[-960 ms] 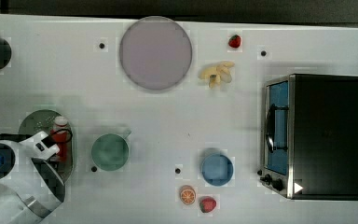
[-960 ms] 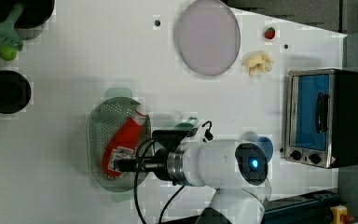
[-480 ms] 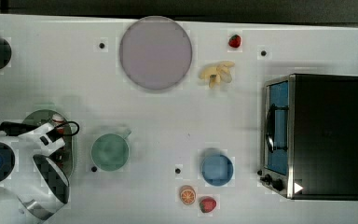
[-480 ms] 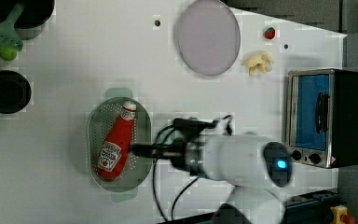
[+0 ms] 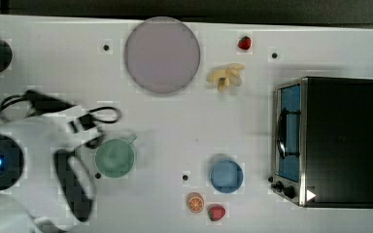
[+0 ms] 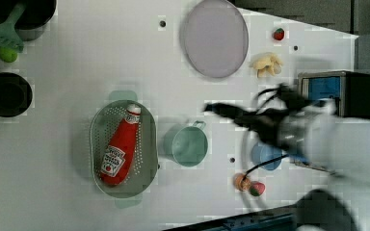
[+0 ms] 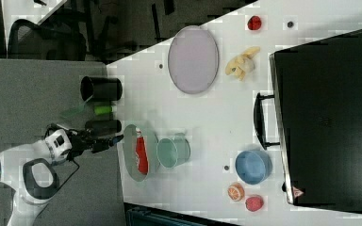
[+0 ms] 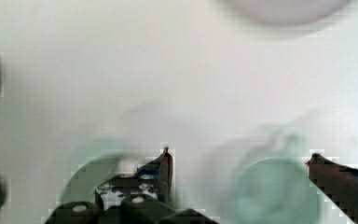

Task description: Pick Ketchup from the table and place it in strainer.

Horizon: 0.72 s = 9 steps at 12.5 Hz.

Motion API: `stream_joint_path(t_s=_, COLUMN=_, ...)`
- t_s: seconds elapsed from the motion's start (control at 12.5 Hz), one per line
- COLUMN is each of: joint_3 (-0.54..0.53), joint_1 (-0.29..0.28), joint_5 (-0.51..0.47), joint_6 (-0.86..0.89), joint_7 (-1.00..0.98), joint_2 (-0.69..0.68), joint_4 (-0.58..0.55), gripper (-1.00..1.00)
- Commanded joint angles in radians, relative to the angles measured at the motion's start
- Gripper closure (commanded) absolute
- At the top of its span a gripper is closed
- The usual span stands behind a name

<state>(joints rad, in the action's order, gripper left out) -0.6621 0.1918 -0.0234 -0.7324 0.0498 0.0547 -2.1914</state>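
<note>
Released and empty, my tool [image 8: 237, 161] shows in the wrist view as two dark fingers [image 8: 165, 163] set wide apart with nothing between them. Below them the scene is blurred: a pale green cup [image 8: 275, 196] under one finger, a soft green curve under the other that I cannot identify for sure, and the lower edge of a lilac plate [image 8: 284, 9] cut off by the frame.

In the top view my white arm [image 5: 34, 145] covers the worktop [image 5: 175, 121] at the top view's left, hiding whatever lies under it. In the left view the arm is smeared by motion blur, and the tool's dark tip [image 6: 221, 109] is hard to make out, just above the cup [image 6: 189, 144].

The Ketchup [image 6: 119, 148] lies on its side inside the strainer [image 6: 99, 125], white cap toward the left view's top, label toward the bottom. It sits apart from my tool, on the far side of the cup, toward the left view's left.

The strainer is an oval, pale green plastic basket with a floor of small holes. The bottle is smooth red plastic. The cup is round with a small handle. In the right view the strainer [image 7: 129, 160] appears edge-on, with the bottle [image 7: 141, 153] a red strip inside it.
</note>
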Motion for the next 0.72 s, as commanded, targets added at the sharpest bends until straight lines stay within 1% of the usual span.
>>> stream_joint_path(t_s=0.08, joint_3=0.138, joint_1=0.086, joint_5=0.005, joint_6=0.162, joint_7=0.011, joint_2=0.111, joint_4=0.041, gripper=-1.00)
stream_joint_path(t_s=0.32, joint_3=0.282, joint_1=0.088, joint_5=0.005, joint_6=0.355, joint_7=-0.017, joint_2=0.205, joint_4=0.103, gripper=-1.00)
stream_joint_path(t_s=0.56, joint_3=0.373, joint_1=0.088, joint_5=0.003, joint_6=0.515, joint_7=-0.114, joint_2=0.240, joint_4=0.177, gripper=-1.00)
stream_joint_path(t_s=0.64, joint_3=0.400, joint_1=0.088, joint_5=-0.004, joint_6=0.567, joint_7=-0.129, joint_2=0.244, joint_4=0.190, gripper=-1.00)
stream_joint_path(t_s=0.72, joint_3=0.423, joint_1=0.087, joint_5=-0.032, joint_6=0.591, joint_7=-0.130, joint_2=0.244, joint_4=0.197, gripper=-1.00)
